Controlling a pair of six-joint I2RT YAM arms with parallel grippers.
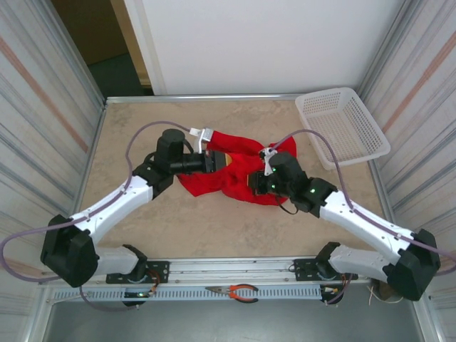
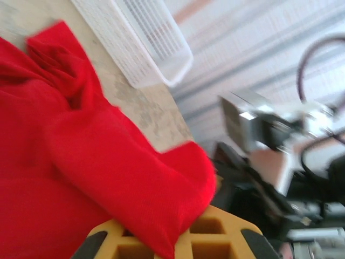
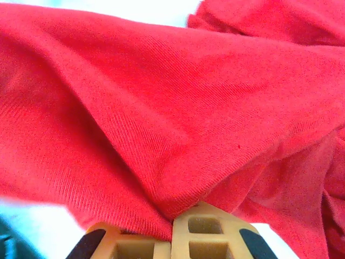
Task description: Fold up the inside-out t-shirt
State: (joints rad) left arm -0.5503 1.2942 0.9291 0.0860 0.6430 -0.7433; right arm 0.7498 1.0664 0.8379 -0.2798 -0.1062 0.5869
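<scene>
Left gripper point(image 1: 212, 161) and right gripper point(image 3: 171, 233) each clamp a thin fold of the red t-shirt point(image 1: 239, 149); a hard tug could slip either.

From above, the yellow fingertips of the left gripper point(image 1: 222, 160) show against the t-shirt. From the left wrist, the basket point(image 2: 148, 51) runs off the top edge and the right arm point(image 2: 261, 129) is blurred.

The left arm point(image 1: 107, 206) reaches toward two o'clock, its left gripper point(image 1: 217, 161) pinched closed on the t-shirt point(image 1: 242, 146). The right arm point(image 1: 363, 221) stretches toward ten o'clock, its right gripper point(image 1: 252, 183) likewise clamped on it.
</scene>
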